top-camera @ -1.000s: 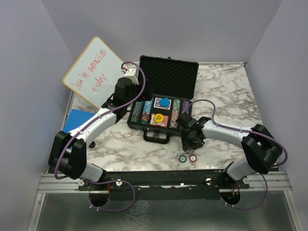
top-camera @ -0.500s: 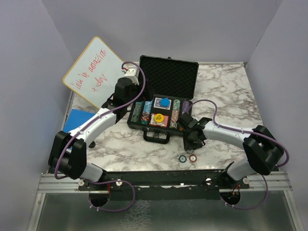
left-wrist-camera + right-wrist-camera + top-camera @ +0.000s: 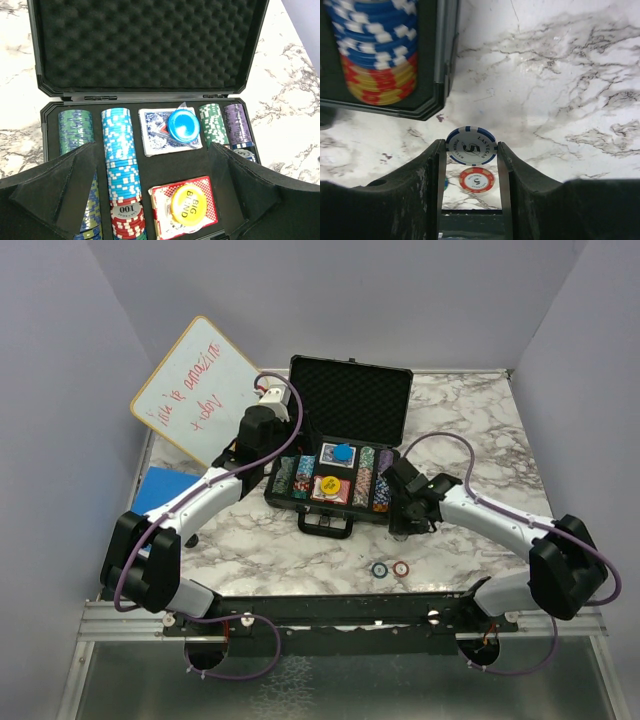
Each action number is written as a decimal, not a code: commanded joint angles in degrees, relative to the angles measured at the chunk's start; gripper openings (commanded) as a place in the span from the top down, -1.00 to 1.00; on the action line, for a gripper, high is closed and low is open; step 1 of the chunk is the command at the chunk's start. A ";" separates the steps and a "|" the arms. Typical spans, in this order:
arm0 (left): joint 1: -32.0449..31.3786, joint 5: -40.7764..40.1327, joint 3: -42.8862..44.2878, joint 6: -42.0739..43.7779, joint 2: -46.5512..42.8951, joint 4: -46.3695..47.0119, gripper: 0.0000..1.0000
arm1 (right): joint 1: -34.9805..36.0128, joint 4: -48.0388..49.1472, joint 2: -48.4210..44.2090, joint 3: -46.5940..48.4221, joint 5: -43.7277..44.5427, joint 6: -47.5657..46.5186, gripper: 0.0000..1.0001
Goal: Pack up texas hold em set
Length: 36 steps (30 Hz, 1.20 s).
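The black briefcase (image 3: 350,400) lies open at the table's middle, foam lid (image 3: 145,45) upright. Rows of poker chips (image 3: 117,145) fill its base. A blue disc (image 3: 183,125) lies on the blue card deck (image 3: 152,137) and a yellow "big blind" disc (image 3: 189,204) on the red deck (image 3: 161,196). My left gripper (image 3: 150,210) is open and empty, at the case's left side (image 3: 262,435). My right gripper (image 3: 407,515) is shut on a blue-and-white chip (image 3: 471,146), held above the table beside the case's front right corner (image 3: 445,60). A red chip (image 3: 476,180) and a blue-green chip (image 3: 379,569) lie on the table.
A white dry-erase board (image 3: 195,390) leans at the back left, behind my left arm. A flat blue pad (image 3: 160,490) lies at the left edge. The case handle (image 3: 325,525) sticks out toward the front. The two loose chips lie near the front edge.
My right gripper has lifted and moved right and back with the blue-and-white chip, its arm swinging outward. My left arm barely moved.
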 commanded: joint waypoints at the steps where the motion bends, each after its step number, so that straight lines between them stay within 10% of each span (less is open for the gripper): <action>1: -0.13 2.68 -1.56 -1.01 -0.52 3.18 -0.98 | -1.56 -2.14 -3.36 3.41 -0.80 -1.33 0.13; 24: -7.67 19.88 -4.76 -10.15 2.93 20.16 -0.85 | -10.56 14.81 1.28 18.65 -8.60 13.38 0.11; 36: -11.61 18.38 -2.16 -14.14 9.59 25.34 -0.22 | -12.93 21.10 2.85 16.88 -17.73 18.21 0.11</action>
